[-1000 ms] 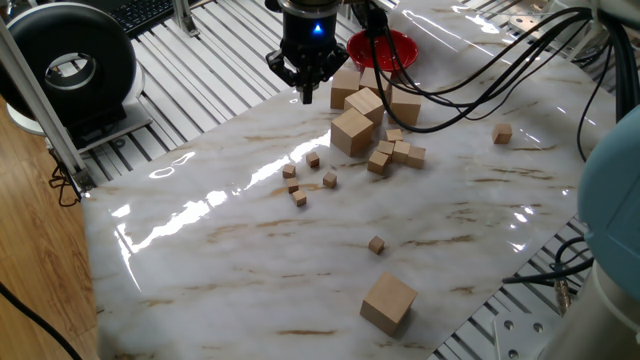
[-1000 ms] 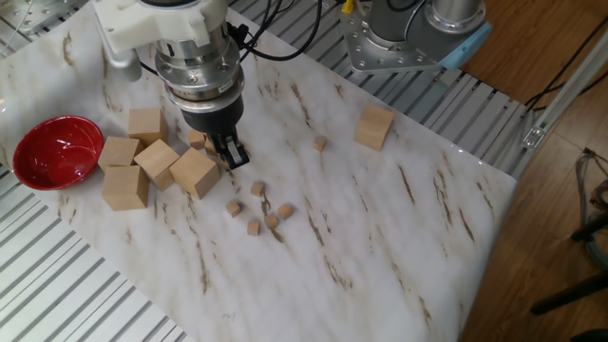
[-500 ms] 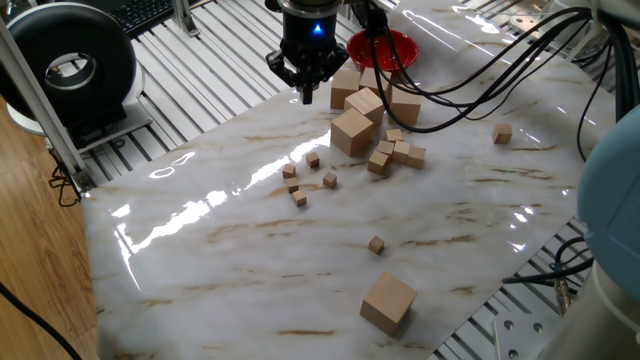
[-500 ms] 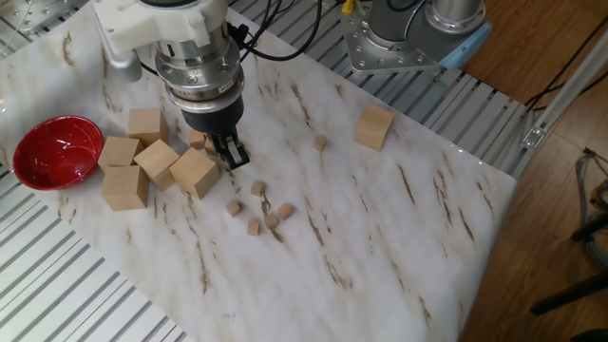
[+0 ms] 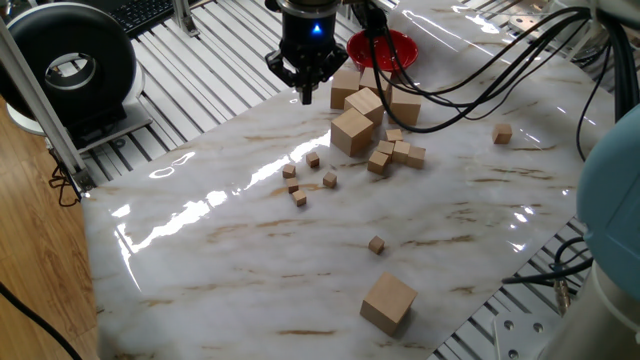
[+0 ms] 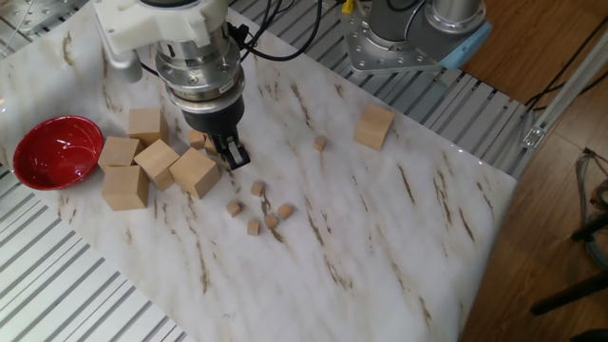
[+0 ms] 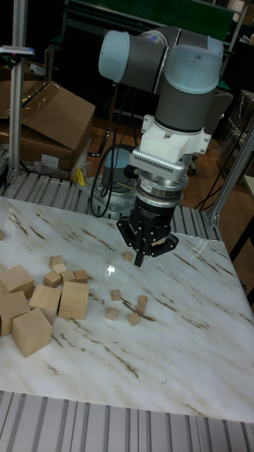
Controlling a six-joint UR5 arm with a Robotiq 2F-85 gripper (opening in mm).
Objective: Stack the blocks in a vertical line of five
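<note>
Tall fixed view: gripper (image 7: 139,259) hangs above the marble table (image 7: 176,332), fingers pressed together to a narrow point, nothing between them. No stack started yet; the small blocks lie unstacked, some touching.

Nearest targets: loose cluster of five small blocks (image 5: 305,178) just past the fingertips toward the table middle, same cluster in the other fixed view (image 6: 257,211). A sixth small block (image 5: 376,244) sits alone, well apart from the cluster; also seen at (image 6: 320,143).

Step in hand, judged: first pick. The jaws would need to spread before descent, then come straight down over one cube squared to its faces. Cluster blocks sit near each other at odd angles, so best take an outer one first to avoid nudging neighbours.

Obstacles: large cubes (image 6: 195,172) sit just beside the gripper, with medium cubes (image 5: 397,153) near them; keep the fingers off that side. Red bowl (image 6: 52,150) near the table edge, well clear of the cluster.

Open room: broad bare marble beyond the cluster, between it and the lone large cube (image 5: 388,301). Good stacking site, away from edges and from the arm's cables (image 5: 480,70).
</note>
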